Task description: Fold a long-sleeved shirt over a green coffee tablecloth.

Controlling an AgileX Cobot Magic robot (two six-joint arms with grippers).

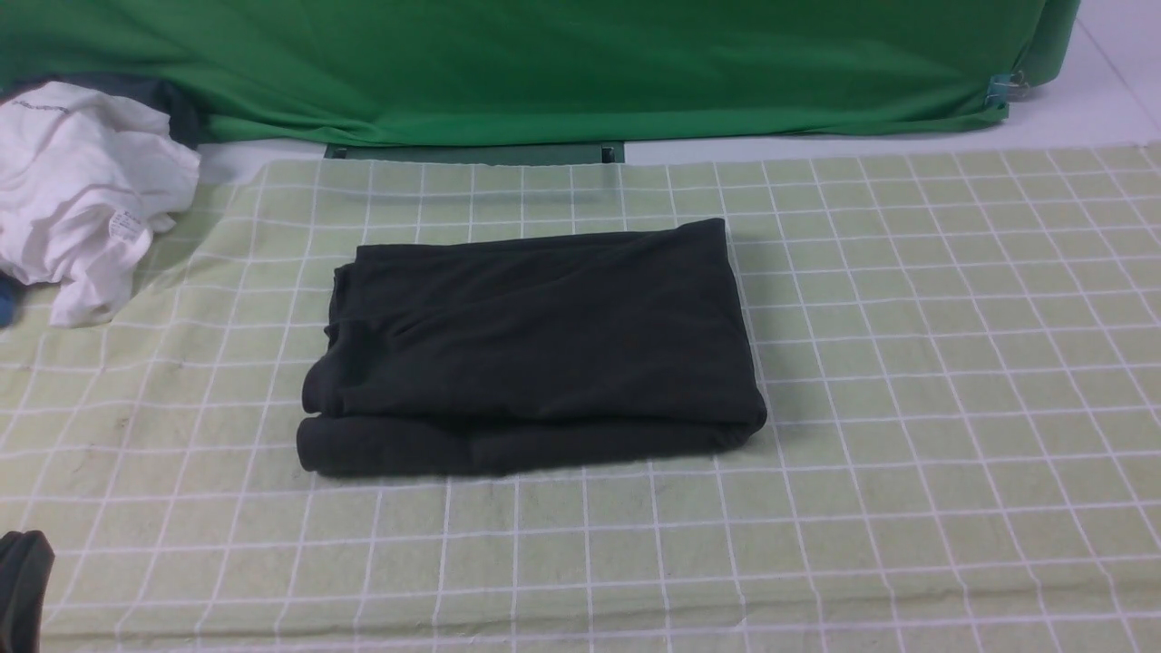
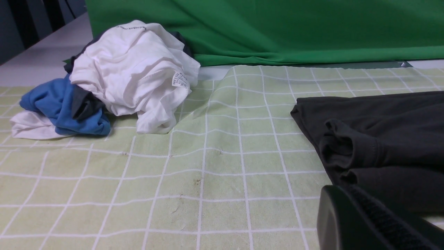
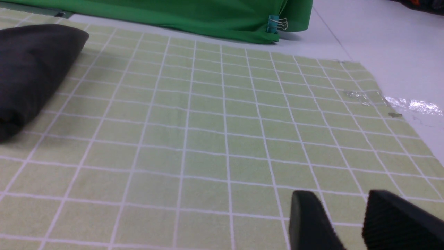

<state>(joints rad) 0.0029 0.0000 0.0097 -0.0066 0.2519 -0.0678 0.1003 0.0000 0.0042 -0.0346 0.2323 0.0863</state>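
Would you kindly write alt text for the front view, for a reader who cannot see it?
A charcoal-black shirt, folded into a neat rectangle, lies in the middle of a pale yellow-green tablecloth with a white grid. A crumpled white garment sits at the far left, and deep-green plain fabric drapes along the back.

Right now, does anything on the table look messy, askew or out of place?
The shirt lies folded, but its left end is untidy, with a bunched roll sticking out. A crumpled heap of white and blue clothes sits on the tablecloth's far left corner. Clear tape or film glints at its right edge.
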